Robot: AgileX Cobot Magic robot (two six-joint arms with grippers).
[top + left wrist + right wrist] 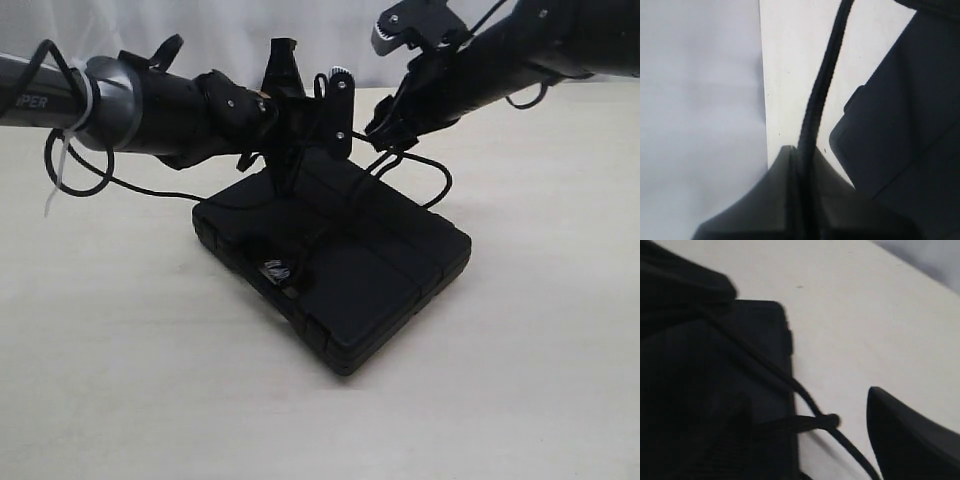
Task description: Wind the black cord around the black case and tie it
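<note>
On pale table (120, 380), ribbed black case (372, 272)

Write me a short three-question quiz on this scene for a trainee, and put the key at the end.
1. True or false: the left end effector is shut on the black cord.
2. The black case is: A) lying flat on the table; B) standing on its edge; C) lifted off the table.
3. Fill in: in the right wrist view, the cord beside the case's edge carries a small ____.
Key: 1 true; 2 A; 3 knot.
</note>
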